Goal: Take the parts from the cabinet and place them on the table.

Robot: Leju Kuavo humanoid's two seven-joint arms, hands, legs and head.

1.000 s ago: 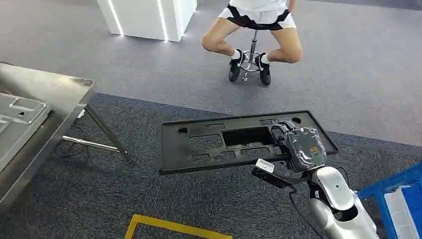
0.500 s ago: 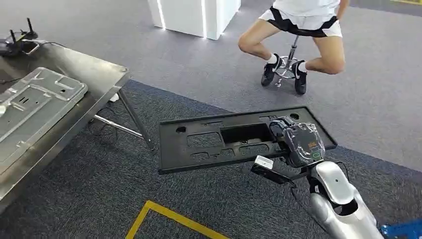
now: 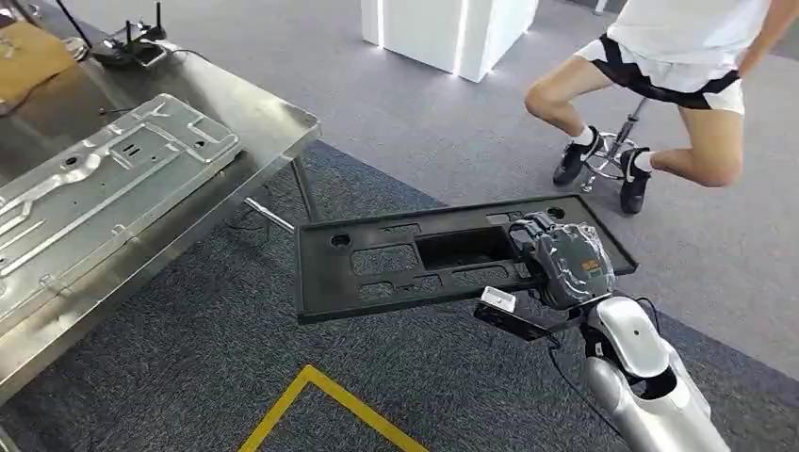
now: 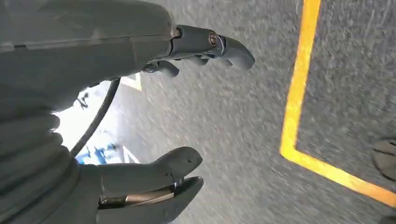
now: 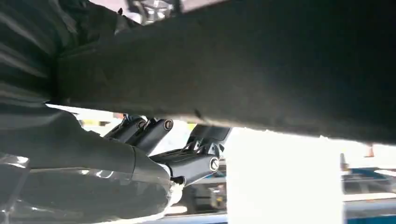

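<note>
— Panel (image 3: 396, 259): where is it?
— Up in the air over the carpet (image 3: 170, 367), lying flat and level, held by its right end. It is a long black plastic piece with cut-outs. It hangs just past the corner of the table (image 3: 273, 113), not touching it.
— What has hold of it?
— The right hand (image 3: 563, 262). Its fingers wrap the edge of the panel near a rectangular opening; in the right wrist view the panel (image 5: 233, 70) crosses as a dark slab with the fingers (image 5: 154, 130) tucked beneath it.
— And the left hand (image 4: 154, 116)?
— Hanging over the carpet, holding nothing, thumb and fingers well apart.
— What lies on the table?
— A grey stamped metal sheet (image 3: 104, 188), flat, near the edge. Farther back, a dark device with antennas (image 3: 132, 47).
— Anything else around?
— A person (image 3: 678, 85) sits on a stool (image 3: 617, 146) beyond the panel, beside a white cabinet (image 3: 443, 28). Yellow tape (image 3: 311, 400) marks the carpet under the panel.
</note>
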